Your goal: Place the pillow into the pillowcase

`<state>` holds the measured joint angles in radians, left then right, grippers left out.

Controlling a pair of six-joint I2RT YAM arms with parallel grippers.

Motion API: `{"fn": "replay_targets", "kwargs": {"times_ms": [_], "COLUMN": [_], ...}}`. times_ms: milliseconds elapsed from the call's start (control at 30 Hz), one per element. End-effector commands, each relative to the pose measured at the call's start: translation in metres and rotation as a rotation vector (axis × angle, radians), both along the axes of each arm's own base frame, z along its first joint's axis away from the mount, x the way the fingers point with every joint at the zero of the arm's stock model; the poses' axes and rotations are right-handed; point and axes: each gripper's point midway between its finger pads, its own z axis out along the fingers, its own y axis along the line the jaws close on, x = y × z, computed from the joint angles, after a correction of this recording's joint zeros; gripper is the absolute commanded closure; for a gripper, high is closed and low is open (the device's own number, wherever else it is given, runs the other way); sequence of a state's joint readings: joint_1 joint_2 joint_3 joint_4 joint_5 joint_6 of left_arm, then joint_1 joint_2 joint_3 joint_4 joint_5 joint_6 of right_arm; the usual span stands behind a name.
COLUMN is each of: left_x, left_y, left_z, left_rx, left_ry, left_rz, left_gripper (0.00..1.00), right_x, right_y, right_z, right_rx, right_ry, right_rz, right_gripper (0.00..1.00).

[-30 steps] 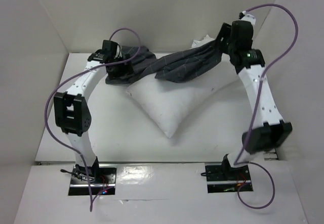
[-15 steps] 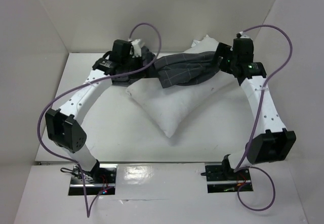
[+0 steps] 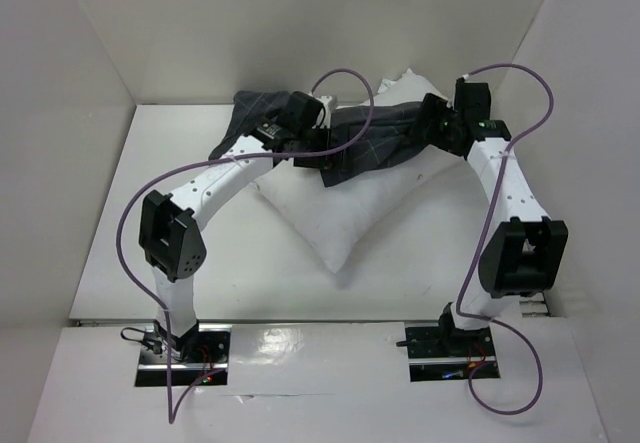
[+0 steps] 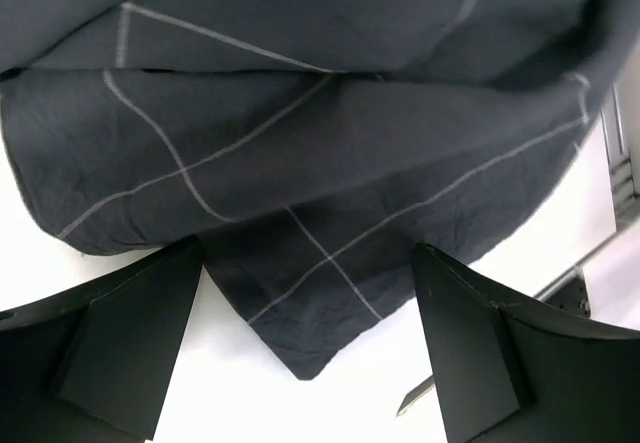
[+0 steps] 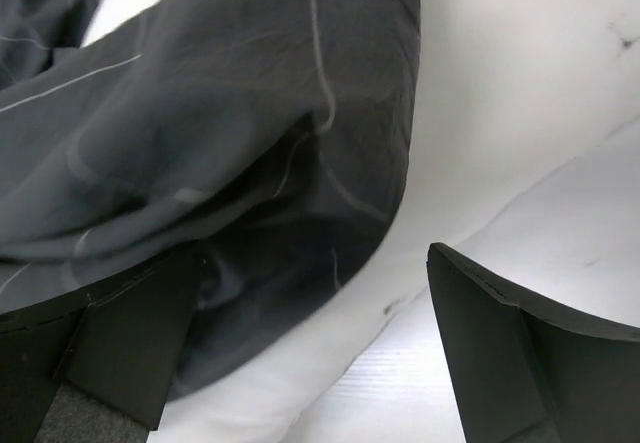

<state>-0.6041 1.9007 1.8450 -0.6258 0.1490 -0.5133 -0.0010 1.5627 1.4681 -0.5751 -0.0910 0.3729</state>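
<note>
Pillowcase (image 3: 372,145) | long axis left-right, beneath both grippers | left gripper (image 4: 308,253) fingers apart, moved rightward since before | right gripper (image 5: 312,255) fingers apart

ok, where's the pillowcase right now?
Top view: the pillowcase lies bunched across the far part of the pillow, between the left tool and the right tool, near the back wall.

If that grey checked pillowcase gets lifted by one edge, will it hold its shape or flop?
Probably floppy: the pillowcase lies bunched in creased folds over the pillow, so a lifted edge would likely sag. It looks thin, so a push would probably wrinkle it rather than slide it.
</note>
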Motion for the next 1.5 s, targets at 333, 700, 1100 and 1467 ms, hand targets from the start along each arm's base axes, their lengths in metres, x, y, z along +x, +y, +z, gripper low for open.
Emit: {"fn": "replay_targets", "kwargs": {"times_ms": [333, 700, 1100, 1467], "left_x": [-0.003, -0.002, 0.001, -0.140], "left_y": [0.043, -0.008, 0.019, 0.141], "left_z": [0.011, 0.018, 0.104, 0.366], "left_rx": [0.079, -0.118, -0.203, -0.484], "left_ry": [-0.015, 0.043, -0.131, -0.743], "left_rz": [0.214, 0.075, 0.101, 0.144], "left_gripper": [0.00, 0.12, 1.00, 1.00], "right_x": [0.035, 0.040, 0.018, -0.111], "right_y": [0.001, 0.002, 0.026, 0.063], "right_z": [0.006, 0.025, 0.101, 0.337], "right_rx": [0.006, 0.013, 0.013, 0.038], "right_ry": [-0.088, -0.141, -0.261, -0.850], "right_rz": [0.026, 0.021, 0.102, 0.317], "right_gripper": [0.27, 0.93, 1.00, 1.00]}}
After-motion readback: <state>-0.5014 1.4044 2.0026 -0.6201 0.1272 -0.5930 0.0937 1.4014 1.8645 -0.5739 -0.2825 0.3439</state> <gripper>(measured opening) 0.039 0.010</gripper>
